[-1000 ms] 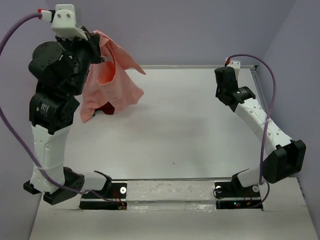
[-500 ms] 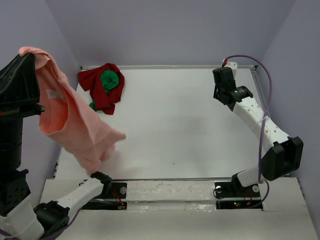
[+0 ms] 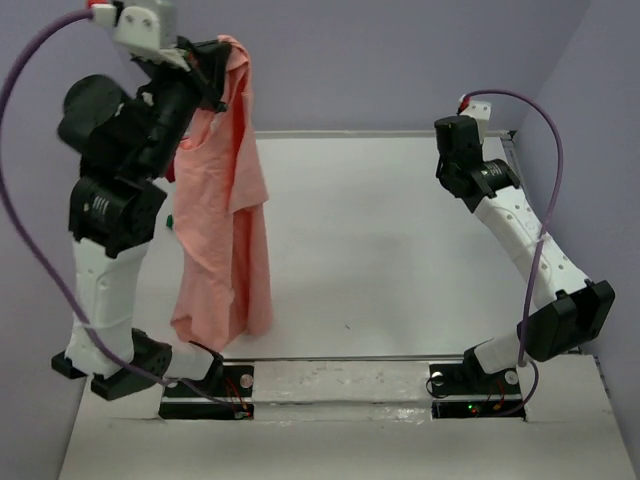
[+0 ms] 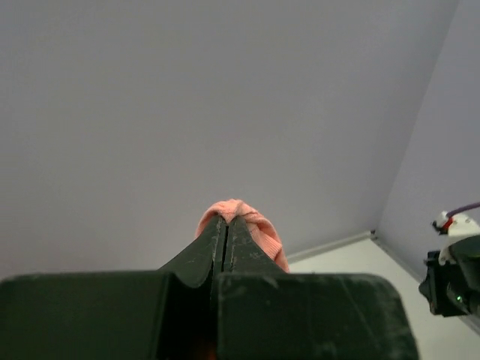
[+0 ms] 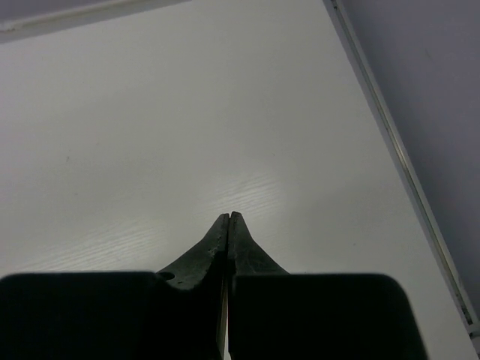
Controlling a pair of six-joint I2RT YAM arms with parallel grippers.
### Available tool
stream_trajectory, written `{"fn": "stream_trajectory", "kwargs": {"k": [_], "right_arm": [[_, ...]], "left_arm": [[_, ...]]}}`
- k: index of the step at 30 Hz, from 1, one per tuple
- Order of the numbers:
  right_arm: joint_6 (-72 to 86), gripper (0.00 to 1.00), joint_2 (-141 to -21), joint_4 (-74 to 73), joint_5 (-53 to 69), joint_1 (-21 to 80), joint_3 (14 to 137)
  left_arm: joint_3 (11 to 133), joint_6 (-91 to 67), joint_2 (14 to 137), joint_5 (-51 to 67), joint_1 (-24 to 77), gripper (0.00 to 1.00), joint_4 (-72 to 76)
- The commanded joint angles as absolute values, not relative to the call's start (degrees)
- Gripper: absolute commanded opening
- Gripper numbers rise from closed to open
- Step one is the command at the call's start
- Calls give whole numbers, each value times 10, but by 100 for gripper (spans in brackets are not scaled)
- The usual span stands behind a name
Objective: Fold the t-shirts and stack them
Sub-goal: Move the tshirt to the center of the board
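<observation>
Left arm (image 3: pixel 105 210): raised high over the left side of the table (image 3: pixel 400 250).
Left gripper (image 3: pixel 222 62): its fingers are pressed together on a bunch of pink cloth (in the wrist view the cloth bulges out just past the tips).
Salmon-pink t-shirt (image 3: pixel 222 230): it hangs from that single pinch in one long drape. Its lower end is down by the near left edge of the table. I cannot tell if the pinch is at the collar or at a shoulder.
Other two shirts: I cannot make them out behind the left arm and the hanging cloth.
Step in hand: in my judgement, lifting the shirt so it can be laid flat. No fold is made yet.
Right gripper (image 5: pixel 228 219): at the far right, over bare table, its fingers closed on nothing. It is well apart from the shirt.
Risk, slipping: one small pinch carries the whole shirt, so a quick swing could pull the cloth out.
Risk, bunching: if lowered like this, the shirt would likely land crumpled, because no second grip spreads it.
Risk, edge: the hem is close to the near edge and may drop off the table.
</observation>
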State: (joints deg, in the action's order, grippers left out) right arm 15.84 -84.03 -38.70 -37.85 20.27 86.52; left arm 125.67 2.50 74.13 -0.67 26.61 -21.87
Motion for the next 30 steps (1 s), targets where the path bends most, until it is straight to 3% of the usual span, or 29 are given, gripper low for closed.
{"fn": "stream_trajectory", "kwargs": {"k": [1, 7, 15, 16, 17, 18, 30], "right_arm": [[150, 0, -838, -404, -442, 200, 940], [145, 0, -863, -447, -481, 200, 1053], [139, 0, -854, -481, -520, 200, 1140], [136, 0, -853, -483, -522, 200, 1141], [134, 0, -851, -483, -522, 200, 1142], [133, 0, -849, -483, -523, 200, 1139], [128, 0, -848, -476, -469, 200, 1080]], "left_arm": [[1276, 4, 808, -3, 289, 0, -243], [1281, 21, 937, -36, 415, 0, -231], [1390, 4, 1151, -3, 506, 1, -259], [1383, -13, 1158, -10, 505, 58, -254], [1364, -10, 1153, -43, 506, 87, -244], [1343, -11, 1144, -74, 506, 99, -230], [1307, -56, 1069, -227, 374, 99, -290]]}}
